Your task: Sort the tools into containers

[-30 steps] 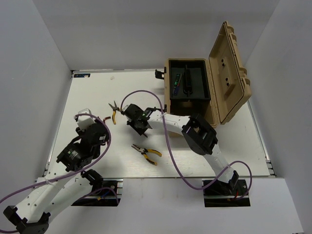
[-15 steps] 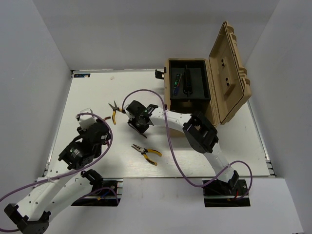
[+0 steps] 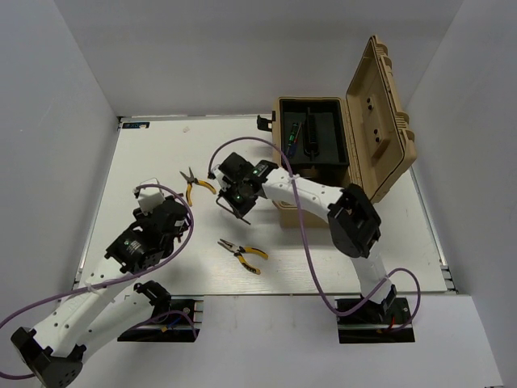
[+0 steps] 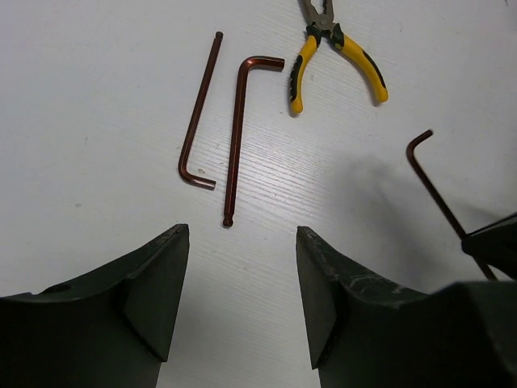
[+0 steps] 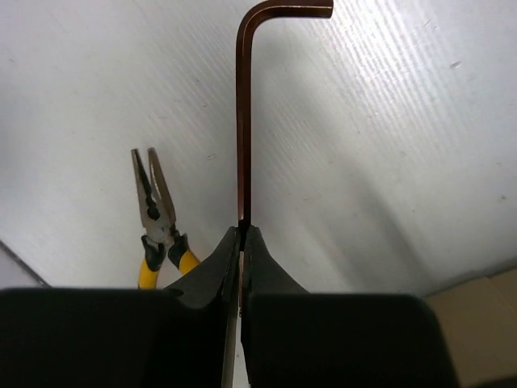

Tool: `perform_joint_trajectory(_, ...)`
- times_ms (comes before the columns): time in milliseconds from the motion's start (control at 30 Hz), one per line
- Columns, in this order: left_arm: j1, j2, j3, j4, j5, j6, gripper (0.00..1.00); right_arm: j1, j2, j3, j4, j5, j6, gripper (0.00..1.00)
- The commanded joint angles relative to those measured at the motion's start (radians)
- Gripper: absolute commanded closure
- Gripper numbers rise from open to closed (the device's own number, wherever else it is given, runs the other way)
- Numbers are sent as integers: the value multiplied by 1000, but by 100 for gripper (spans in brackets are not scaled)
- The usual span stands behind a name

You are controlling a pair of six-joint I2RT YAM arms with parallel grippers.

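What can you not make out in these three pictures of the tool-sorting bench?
- Right wrist view: lower end of the hex key, hidden in the shut right claw.
- Right wrist view: handle ends of the pliers, hidden behind the claw's body.
- Top view: the tools inside the box, too small to tell apart.

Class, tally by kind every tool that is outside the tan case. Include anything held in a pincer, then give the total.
Pliers: 2
Hex keys: 3 (two lying on the table, one gripped in the right pincer)
Total: 5
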Motion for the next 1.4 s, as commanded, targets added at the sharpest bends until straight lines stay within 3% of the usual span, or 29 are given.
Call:
perform_joint_trajectory(0, 3, 2, -3, 12, -2, -8, 34, -13, -78, 30, -26, -32, -15, 100)
perform_joint_trajectory(267, 3, 43, -3, 1, -2, -26, 34, -25, -146, 102, -63, -44, -15, 100)
perform_joint_trajectory(500, 3, 86, -3, 10, 7, -26, 34, -69, -204, 281, -94, 30, -18, 100)
perform_joint_trajectory(700, 3, 86, -3, 10, 16, -26, 34, -141, -254, 263, -54, 129, -6, 100)
perform_joint_trajectory(967, 3, 114, -3, 29, 48, -26, 34, -289, -316, 191, 38, 373, -53, 100)
perform_joint_trajectory(1367, 3, 104, -12, 56, 58, -17, 33, -530, -270, 108, 103, 493, -55, 100)
